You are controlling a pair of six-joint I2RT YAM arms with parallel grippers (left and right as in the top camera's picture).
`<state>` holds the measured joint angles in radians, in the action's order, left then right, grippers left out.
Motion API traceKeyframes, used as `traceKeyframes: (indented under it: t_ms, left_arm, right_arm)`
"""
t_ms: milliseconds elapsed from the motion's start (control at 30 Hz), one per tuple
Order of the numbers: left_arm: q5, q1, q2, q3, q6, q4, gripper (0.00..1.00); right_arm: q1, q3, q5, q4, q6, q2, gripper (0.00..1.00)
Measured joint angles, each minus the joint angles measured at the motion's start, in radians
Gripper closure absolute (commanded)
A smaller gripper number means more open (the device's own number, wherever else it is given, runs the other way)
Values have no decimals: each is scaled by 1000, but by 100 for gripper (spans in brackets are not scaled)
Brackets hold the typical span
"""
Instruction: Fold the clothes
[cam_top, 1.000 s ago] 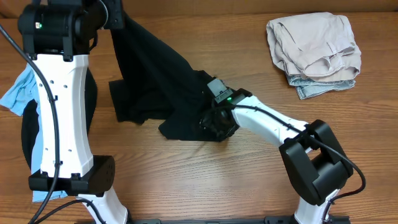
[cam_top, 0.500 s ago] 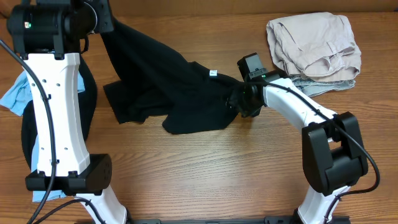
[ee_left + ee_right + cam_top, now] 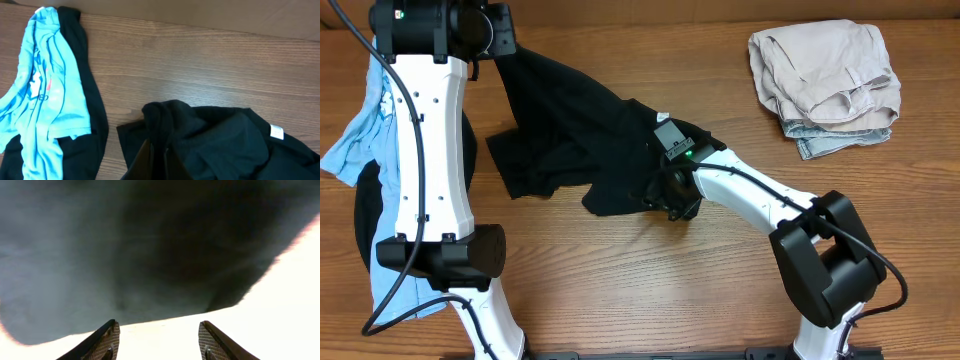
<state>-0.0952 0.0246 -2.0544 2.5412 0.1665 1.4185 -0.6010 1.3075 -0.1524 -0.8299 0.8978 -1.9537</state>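
Note:
A black garment (image 3: 590, 150) lies crumpled across the table's middle, one corner lifted up at the far left. My left gripper (image 3: 159, 156) is shut on that lifted corner (image 3: 165, 120); the cloth hangs from it, and a white tag (image 3: 275, 131) shows on the garment. My right gripper (image 3: 157, 337) is open and empty, low over the garment's right front edge (image 3: 150, 255), with bare table between its fingers. In the overhead view the right gripper (image 3: 670, 200) sits at that edge.
A folded pile of beige and denim clothes (image 3: 828, 80) sits at the back right. A light blue shirt (image 3: 365, 140) lies on another black garment (image 3: 360, 215) at the left edge, also in the left wrist view (image 3: 40, 95).
My right gripper swung right toward the beige pile, then came back left to the black garment's front edge. The garment's right end shifted with it. The left arm turned slightly, still holding the corner.

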Motion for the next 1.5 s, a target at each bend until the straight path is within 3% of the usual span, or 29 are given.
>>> traceKeyframes:
  t_ms: [233, 433, 533, 600, 633, 767, 933, 1133, 1267, 1500]
  left_arm:
    - [0, -12, 0, 0, 0, 0, 96]
    - [0, -13, 0, 0, 0, 7, 96]
    - [0, -13, 0, 0, 0, 11, 96]
    - [0, -13, 0, 0, 0, 14, 96]
    - [0, -13, 0, 0, 0, 16, 96]
    - [0, -14, 0, 0, 0, 18, 96]
    - [0, -19, 1, 0, -1, 19, 96]
    - [0, -53, 63, 0, -1, 34, 96]
    - [-5, -60, 147, 3, -12, 93, 96]
    - [-7, -60, 157, 17, -13, 140, 96]
  right_arm:
    - [32, -6, 42, -20, 32, -5, 46]
    - [38, -6, 63, 8, 42, -17, 59]
    - [38, -6, 63, 14, 45, -35, 70]
    - [38, -6, 61, 17, 36, -35, 95]
    - [39, -6, 59, 17, 29, -36, 96]
    - [48, -4, 49, -20, -1, -37, 96]
    - [113, 34, 44, -196, -99, -8, 96]
    - [235, 95, 34, -435, -232, 237, 96]
    - [244, 113, 11, -566, -301, 394, 96]
    - [240, 113, -21, -573, -375, 428, 96]
